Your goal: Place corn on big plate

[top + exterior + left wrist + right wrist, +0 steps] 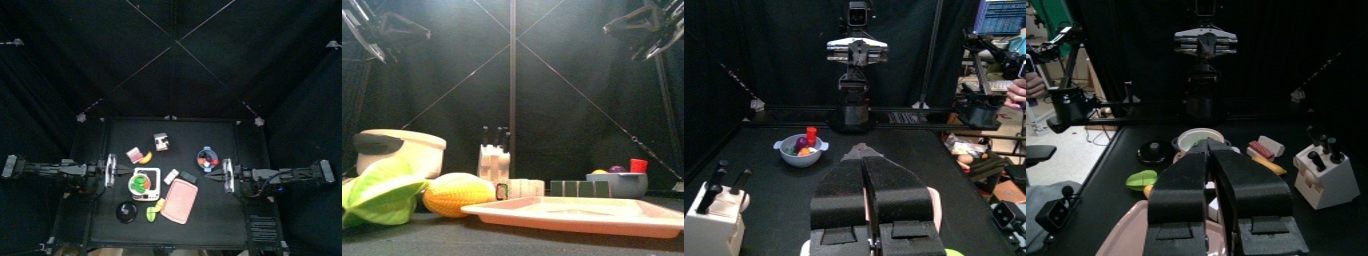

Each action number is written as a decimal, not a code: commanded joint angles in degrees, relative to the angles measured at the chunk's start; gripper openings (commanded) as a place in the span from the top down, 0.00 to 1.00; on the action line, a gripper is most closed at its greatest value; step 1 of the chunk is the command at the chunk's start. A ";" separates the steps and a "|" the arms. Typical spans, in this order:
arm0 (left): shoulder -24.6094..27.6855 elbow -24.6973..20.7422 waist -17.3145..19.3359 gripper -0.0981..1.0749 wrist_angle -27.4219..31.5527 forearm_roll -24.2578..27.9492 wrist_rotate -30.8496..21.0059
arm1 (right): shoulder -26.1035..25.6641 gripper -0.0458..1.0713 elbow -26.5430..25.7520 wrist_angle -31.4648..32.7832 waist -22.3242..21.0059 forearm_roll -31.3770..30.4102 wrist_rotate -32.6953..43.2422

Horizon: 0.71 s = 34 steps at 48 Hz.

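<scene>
Right gripper (1224,192) hovers away from corn (1144,179).

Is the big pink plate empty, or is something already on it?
Empty: the front view shows the big pink plate with a bare surface.

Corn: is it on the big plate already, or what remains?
Nothing looks done: the corn lies beside the big plate, not on it. Nothing is in hand: the left gripper and right gripper are shut and empty. Picking up and placing remain.
</scene>
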 commanded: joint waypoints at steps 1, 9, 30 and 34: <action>1.41 -0.97 -0.26 0.94 -1.05 -0.18 0.09 | 1.76 0.88 -1.32 -0.35 -0.35 -0.44 -0.35; 2.64 -0.97 -0.53 0.95 -1.93 0.00 0.09 | 7.47 0.93 -4.04 -0.26 -0.79 -5.71 0.62; 6.50 2.29 -3.34 0.95 -11.51 0.70 0.00 | 25.75 0.93 -12.83 -0.26 -0.35 -1.93 1.58; 7.91 2.29 -3.60 0.95 -11.51 0.53 -0.09 | 29.27 0.93 -13.97 -0.26 0.26 -0.79 1.58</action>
